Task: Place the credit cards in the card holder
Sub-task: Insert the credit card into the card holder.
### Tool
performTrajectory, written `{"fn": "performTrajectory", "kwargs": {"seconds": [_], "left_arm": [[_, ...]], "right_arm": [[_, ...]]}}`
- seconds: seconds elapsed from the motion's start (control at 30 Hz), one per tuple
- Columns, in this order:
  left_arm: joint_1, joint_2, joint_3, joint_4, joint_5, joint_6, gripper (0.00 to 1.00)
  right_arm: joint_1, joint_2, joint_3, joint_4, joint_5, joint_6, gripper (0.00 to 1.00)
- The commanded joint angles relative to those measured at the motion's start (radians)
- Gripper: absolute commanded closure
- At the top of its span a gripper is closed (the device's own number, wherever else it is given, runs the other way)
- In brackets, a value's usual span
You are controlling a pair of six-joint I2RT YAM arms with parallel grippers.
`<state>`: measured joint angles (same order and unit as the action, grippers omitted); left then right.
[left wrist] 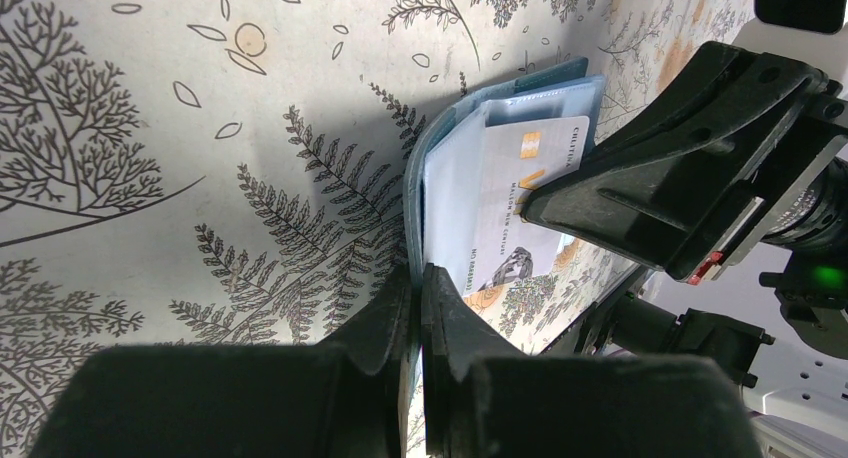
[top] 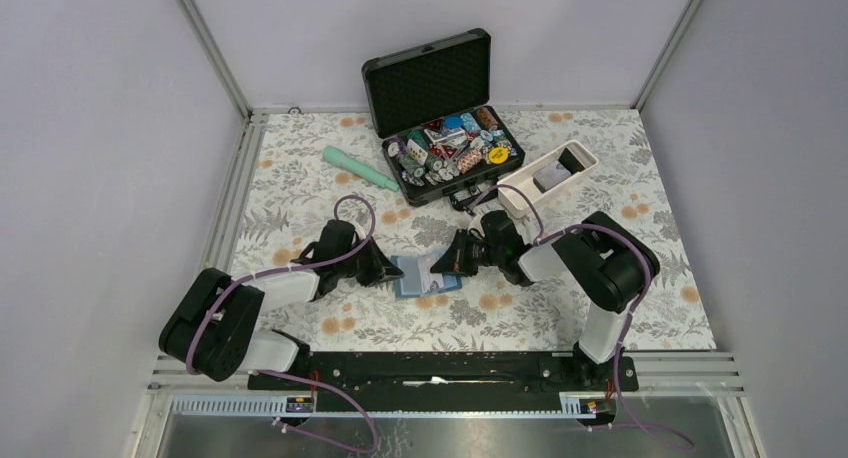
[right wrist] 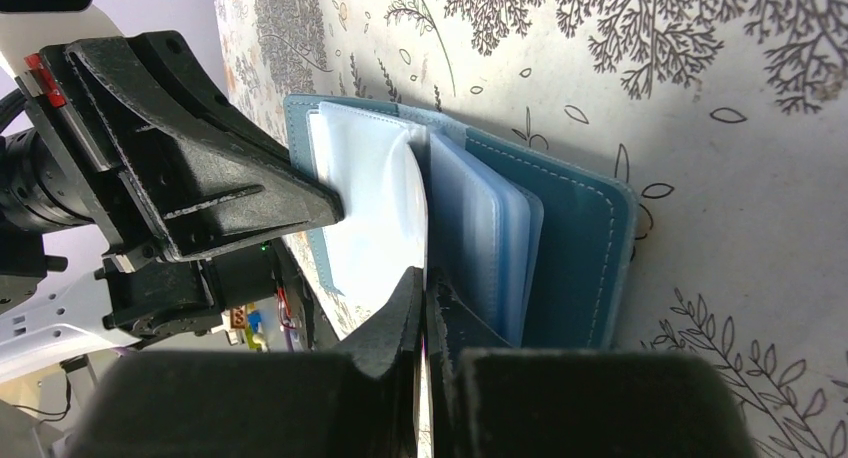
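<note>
Here's the card holder (top: 425, 275), teal and lying open flat on the floral table (top: 620, 178), in the middle of the cloth a little toward the near edge, right between the two arms. Its light blue clear leaves fan up, and a silver-grey card (left wrist: 505, 208) with a chip and a small printed figure shows on the pale leaf. I can't tell whether it sits fully in a pocket. The left gripper (left wrist: 420, 273) comes in from the left, fingers pinched together on the holder's teal edge. The right gripper (right wrist: 425, 278) comes in from the right, fingers clamped narrow on a pale glossy leaf inside the holder. The two tips almost meet over it. Farther back, a black foam-lined case (top: 430, 78) stands open with colourful chips (top: 450, 148) inside. A white tray (top: 515, 200) lies just right of it and a mint-green stick (top: 360, 168) to its left.
</note>
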<state>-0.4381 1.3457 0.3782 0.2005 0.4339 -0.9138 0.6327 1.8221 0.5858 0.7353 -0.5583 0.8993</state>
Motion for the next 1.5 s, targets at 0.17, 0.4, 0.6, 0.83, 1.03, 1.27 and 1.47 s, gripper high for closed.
{"fn": "performTrajectory", "kwargs": {"seconds": [0.17,0.4,0.6,0.83,1.03,1.27,1.47], "left_arm": [[-0.004,-0.007,-0.005,0.023,0.021,0.016,1.00],[-0.004,-0.007,-0.005,0.021,0.021,0.019,1.00],[-0.004,-0.005,-0.001,0.022,0.023,0.020,1.00],[-0.004,-0.002,0.002,0.021,0.024,0.022,1.00],[-0.004,0.002,0.005,0.020,0.025,0.024,1.00],[-0.004,0.004,0.009,0.019,0.025,0.024,1.00],[-0.004,0.004,0.008,0.020,0.025,0.025,1.00]], "right_arm": [[0.022,-0.046,-0.044,-0.045,0.136,-0.019,1.00],[0.022,-0.045,-0.045,-0.017,0.151,-0.004,1.00],[0.022,-0.042,-0.041,-0.007,0.167,-0.009,1.00],[0.022,-0.023,-0.039,0.013,0.160,-0.013,1.00],[0.025,-0.025,-0.047,0.018,0.135,-0.023,1.00],[0.040,-0.021,-0.064,0.040,0.118,-0.010,1.00],[0.049,-0.021,-0.081,0.064,0.108,0.006,1.00]]}}
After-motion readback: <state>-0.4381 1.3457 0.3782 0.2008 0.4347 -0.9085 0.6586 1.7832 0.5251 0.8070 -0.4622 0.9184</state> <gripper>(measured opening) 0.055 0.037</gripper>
